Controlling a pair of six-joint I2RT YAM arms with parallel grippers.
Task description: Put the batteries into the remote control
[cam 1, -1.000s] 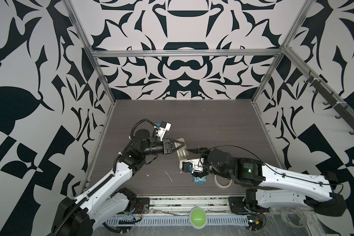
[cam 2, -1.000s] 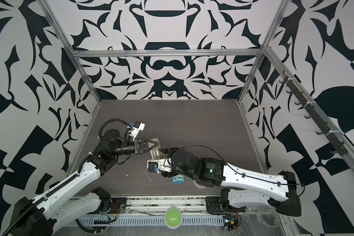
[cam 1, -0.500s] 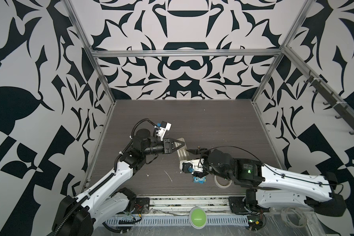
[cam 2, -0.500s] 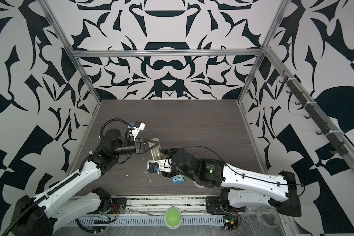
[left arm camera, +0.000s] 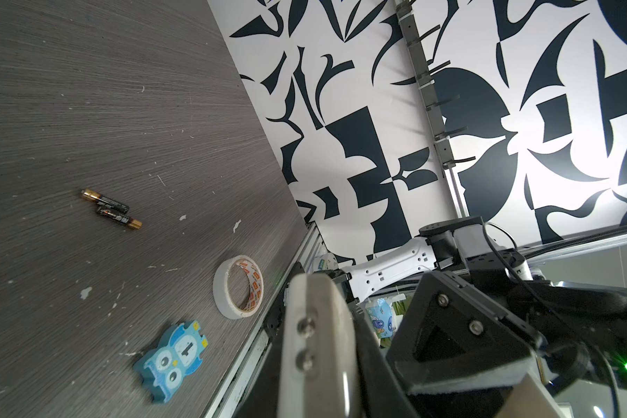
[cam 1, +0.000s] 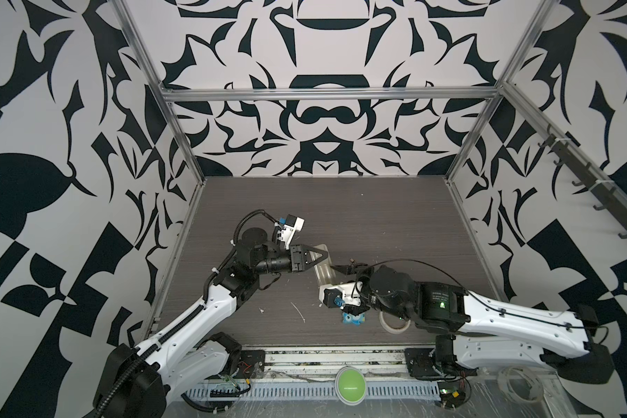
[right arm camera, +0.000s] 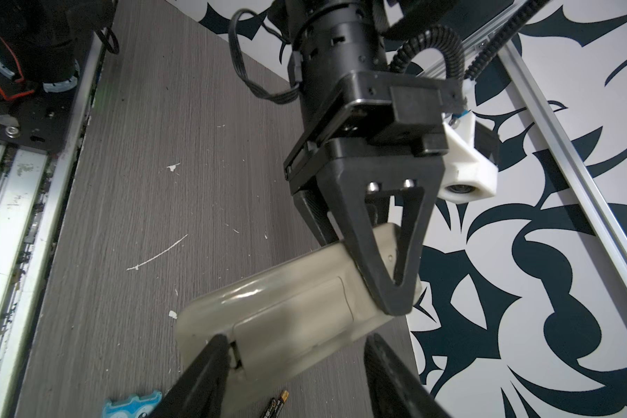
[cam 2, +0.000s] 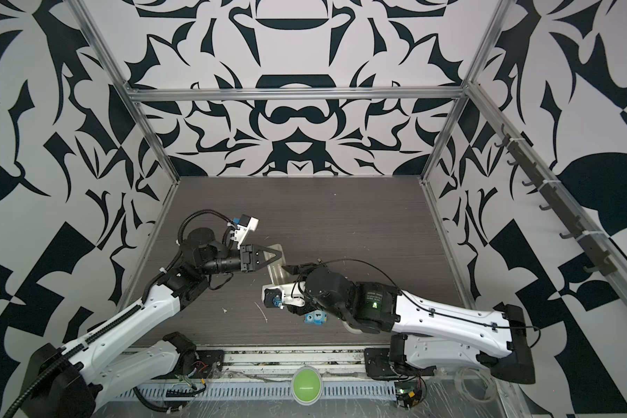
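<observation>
The white remote control (cam 1: 324, 273) sits just below centre frame in both top views, back upward, one end pinched in the left gripper (cam 1: 325, 254). The right gripper (right arm camera: 295, 340) straddles the other end, jaws spread, one fingertip (right arm camera: 216, 349) at the battery cover. Both batteries (left arm camera: 111, 209) lie touching on the table (cam 1: 377, 217).

1. Right wrist view: the batteries (right arm camera: 276, 402) and the owl tile (right arm camera: 131, 407) run off the frame's edge.
2. In both top views the right arm (cam 1: 431, 300) hides those batteries and part of the tape roll (cam 1: 395, 328).
</observation>
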